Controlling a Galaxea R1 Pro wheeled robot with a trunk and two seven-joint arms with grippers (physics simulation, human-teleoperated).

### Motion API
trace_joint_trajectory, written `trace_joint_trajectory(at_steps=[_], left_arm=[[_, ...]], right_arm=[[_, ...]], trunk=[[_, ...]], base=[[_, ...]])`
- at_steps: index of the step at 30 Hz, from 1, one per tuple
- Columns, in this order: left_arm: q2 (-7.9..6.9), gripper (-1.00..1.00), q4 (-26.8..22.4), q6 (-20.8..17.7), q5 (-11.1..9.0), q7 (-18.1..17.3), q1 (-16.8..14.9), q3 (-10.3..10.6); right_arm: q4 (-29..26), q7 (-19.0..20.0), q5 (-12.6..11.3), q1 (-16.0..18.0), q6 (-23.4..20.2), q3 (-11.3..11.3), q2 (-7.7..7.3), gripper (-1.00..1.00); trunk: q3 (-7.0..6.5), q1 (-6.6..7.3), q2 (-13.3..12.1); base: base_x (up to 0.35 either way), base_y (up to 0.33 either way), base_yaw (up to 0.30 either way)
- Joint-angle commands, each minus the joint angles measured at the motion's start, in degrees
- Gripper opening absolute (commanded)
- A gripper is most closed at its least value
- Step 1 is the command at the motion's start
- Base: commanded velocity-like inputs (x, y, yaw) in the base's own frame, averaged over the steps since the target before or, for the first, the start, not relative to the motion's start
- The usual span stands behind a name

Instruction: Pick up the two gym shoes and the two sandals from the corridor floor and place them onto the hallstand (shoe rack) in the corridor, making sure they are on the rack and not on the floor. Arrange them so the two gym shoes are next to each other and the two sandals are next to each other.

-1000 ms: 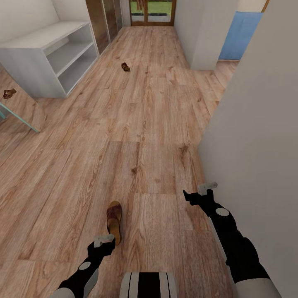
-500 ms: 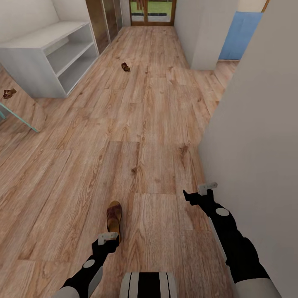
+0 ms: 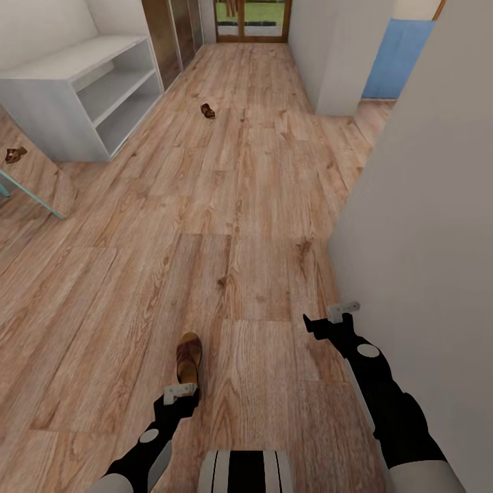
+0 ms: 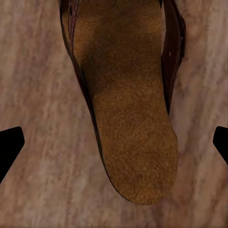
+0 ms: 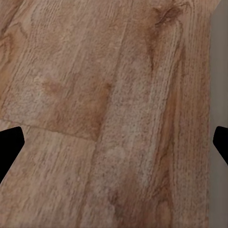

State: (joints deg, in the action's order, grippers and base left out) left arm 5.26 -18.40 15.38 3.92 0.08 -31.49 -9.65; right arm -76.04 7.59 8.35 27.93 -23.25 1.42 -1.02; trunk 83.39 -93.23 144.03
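Now: left gripper (image 3: pixel 179 393) is in about the same spot in frame, fingers spread wide over near sandal (image 3: pixel 189 363) on corridor floor (image 3: pixel 260 205) | grasp looks imminent | second sandal (image 3: pixel 207 110) upper centre-left | right gripper (image 3: pixel 327 320) open, idle.

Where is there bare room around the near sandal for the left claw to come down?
Bare floor borders the near sandal on both sides; the open left claw straddles its heel with planks showing either side. The right claw is cramped against the wall.
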Motion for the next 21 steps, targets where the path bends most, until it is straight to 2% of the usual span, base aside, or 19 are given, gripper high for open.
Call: trace_joint_trajectory(at_steps=[1, 13, 19, 21], left_arm=[[0.05, 1.00, 0.03, 0.40, 0.43, 0.01, -0.02, -0.35], [0.06, 1.00, 0.03, 3.37, 0.39, -0.03, -0.04, -0.31], [0.09, 1.00, 0.03, 3.70, 0.42, -0.13, -0.04, -0.26], [0.09, 1.00, 0.03, 3.76, 0.45, -0.15, -0.11, -0.22]], right_arm=[[-0.08, 0.32, 0.61, 0.02, -0.30, 0.04, -0.03, 1.00], [-0.13, 0.32, 0.61, 0.02, -0.30, 0.07, 0.01, 1.00], [-0.11, 0.32, 0.59, 0.02, -0.30, 0.08, 0.00, 1.00], [-0.10, 0.32, 0.58, 0.02, -0.30, 0.08, 0.02, 1.00]], trunk=[[0.03, 0.01, 0.01], [0.07, 0.01, 0.01], [1.66, -0.15, 0.09], [1.81, -0.15, 0.09]], base=[[0.000, 0.000, 0.000], [0.000, 0.000, 0.000], [0.000, 0.000, 0.000], [0.000, 0.000, 0.000]])
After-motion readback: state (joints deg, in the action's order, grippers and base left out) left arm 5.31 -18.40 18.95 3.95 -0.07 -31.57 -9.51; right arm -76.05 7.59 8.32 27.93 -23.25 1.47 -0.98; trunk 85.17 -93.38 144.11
